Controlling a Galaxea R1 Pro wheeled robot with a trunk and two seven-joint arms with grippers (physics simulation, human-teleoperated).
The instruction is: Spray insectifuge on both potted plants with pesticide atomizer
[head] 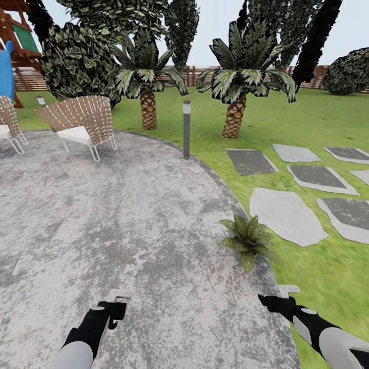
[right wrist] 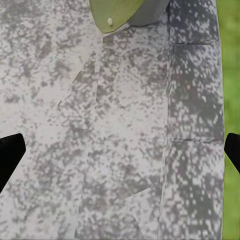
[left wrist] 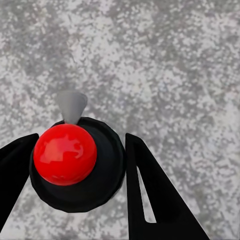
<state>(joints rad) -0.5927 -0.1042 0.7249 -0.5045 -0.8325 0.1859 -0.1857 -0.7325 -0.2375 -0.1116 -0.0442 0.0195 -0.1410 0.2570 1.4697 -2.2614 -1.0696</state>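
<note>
Left gripper (left wrist: 75, 165) pinches the pesticide atomizer (left wrist: 75, 160): seen from above between the black fingers (left wrist: 150, 195), a dark round body with a red ball on top and a grey nozzle tip pointing away from the jaws. In the head view the left gripper (head: 114, 306) hangs low over the patio (head: 128, 215), a sliver of dark green showing at its tip.

Right gripper (right wrist: 120, 150): jaws spread wide, only the fingertips at the frame edges, nothing between them but speckled paving and a strip of lawn (right wrist: 231, 65). In the head view the right gripper (head: 277, 298) sits over the patio rim.

Just ahead of the right jaws, one potted plant (head: 248, 240) at the patio edge. Beyond: stepping stones (head: 287, 215), bollard lamp (head: 186, 128), wicker chair (head: 82, 123), two palms (head: 236, 77), fence (head: 195, 76).
</note>
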